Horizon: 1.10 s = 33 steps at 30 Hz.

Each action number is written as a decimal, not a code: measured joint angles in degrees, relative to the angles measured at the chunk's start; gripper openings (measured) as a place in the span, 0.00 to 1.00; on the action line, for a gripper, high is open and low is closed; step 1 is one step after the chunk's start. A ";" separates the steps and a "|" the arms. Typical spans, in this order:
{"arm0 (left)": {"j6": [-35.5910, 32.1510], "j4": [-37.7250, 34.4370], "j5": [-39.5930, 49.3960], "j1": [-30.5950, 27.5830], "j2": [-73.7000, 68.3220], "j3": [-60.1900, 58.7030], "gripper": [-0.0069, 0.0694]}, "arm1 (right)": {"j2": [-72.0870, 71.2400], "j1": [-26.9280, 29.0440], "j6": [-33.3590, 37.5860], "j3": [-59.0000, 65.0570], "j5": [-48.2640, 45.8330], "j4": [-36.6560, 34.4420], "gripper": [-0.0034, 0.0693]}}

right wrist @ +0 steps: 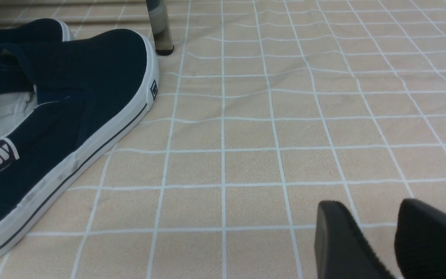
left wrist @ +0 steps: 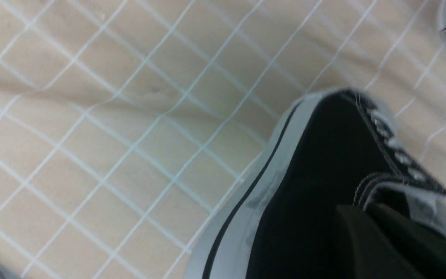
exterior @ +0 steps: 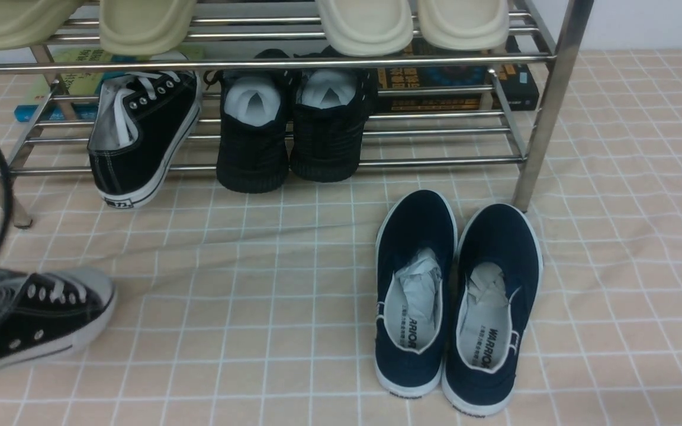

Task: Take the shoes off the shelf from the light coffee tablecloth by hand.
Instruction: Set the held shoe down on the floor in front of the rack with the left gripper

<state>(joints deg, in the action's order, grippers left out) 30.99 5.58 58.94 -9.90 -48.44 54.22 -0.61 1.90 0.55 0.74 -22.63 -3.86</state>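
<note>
Wrinkled tablecloth (exterior: 258, 284) is lying open around one sneaker (exterior: 33, 325) at the front view's left edge; the other sneaker (exterior: 145, 136) is leaning on the lower bars of the shelf (exterior: 258, 62). Left gripper (left wrist: 364, 211) is pinching the first's collar; right gripper (right wrist: 374, 217) is hanging low, fingers (right wrist: 339, 240) parted, near the navy slip-ons (exterior: 453, 296).

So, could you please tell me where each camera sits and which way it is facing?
Front view: between the arms, facing forward and down at the shelf on the tablecloth; only a dark cable shows, left edge.
Left wrist view: on the left arm, close above a black sneaker; left gripper jaws at its collar.
Right wrist view: on the right arm, low over the tablecloth, facing the navy slip-ons; right gripper jaws apart.
Shared: front and right wrist views both show the slip-ons.
</note>
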 joint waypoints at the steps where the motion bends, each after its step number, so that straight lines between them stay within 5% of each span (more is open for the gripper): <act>1: 0.00 -0.14 -0.45 0.00 0.49 0.99 0.12 | 0.00 0.00 0.00 0.00 0.00 0.00 0.38; 9: 3.04 2.58 -7.61 0.00 -2.20 -1.30 0.12 | 0.00 0.00 0.00 0.00 0.00 0.00 0.38; 19: 18.56 14.22 -21.81 0.00 -11.33 -2.25 0.12 | 0.00 0.00 0.00 0.00 0.00 0.00 0.38; 33: 21.64 13.52 -29.44 0.00 -13.89 -2.00 0.12 | 0.00 0.00 0.00 0.00 0.00 0.00 0.38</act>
<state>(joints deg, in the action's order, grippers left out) 52.63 19.11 29.50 -9.90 -62.33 52.22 -0.61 1.90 0.55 0.74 -22.63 -3.86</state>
